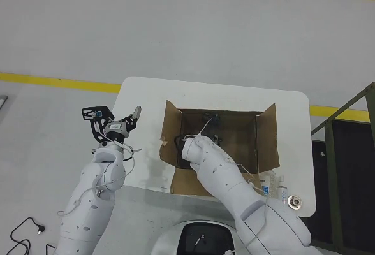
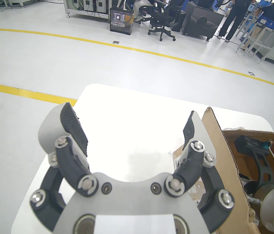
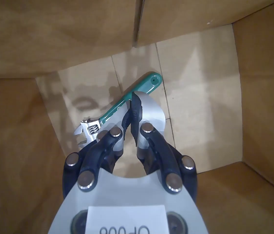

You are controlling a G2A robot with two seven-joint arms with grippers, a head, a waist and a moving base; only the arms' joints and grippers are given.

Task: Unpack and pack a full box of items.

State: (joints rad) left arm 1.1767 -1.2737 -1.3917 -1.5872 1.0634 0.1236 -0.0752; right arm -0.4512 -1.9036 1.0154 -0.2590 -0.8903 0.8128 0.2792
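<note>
Right gripper (image 3: 133, 98): down inside the open cardboard box (image 3: 261, 98), fingers pressed together, pads meeting at the tips.

Wrench (image 3: 149, 83): green handle, bare metal adjustable head. It lies flat on the box floor, directly under the right gripper. The closed tips sit over the middle of the handle. The handle's end sticks out just past the tips to one side, and the metal head shows beside the knuckles on the other. The handle runs slantwise across the line of the fingers. Cannot tell whether the tips touch the handle or hang just above it. Nothing is visibly caught between the pads.

Box walls stand close around the right gripper on all sides. The floor around the wrench is bare cardboard with tape seams.

Left gripper (image 2: 128, 113): fingers spread wide with nothing between them. It is held above the white table (image 1: 238, 95), outside the box. The nearest box flap is just beside the finger on the right arm's side. The wrench is well apart from this gripper, beyond that flap.

Small bottles (image 1: 280, 187) stand on the table outside the box, on the far side of the right arm from the left gripper.
</note>
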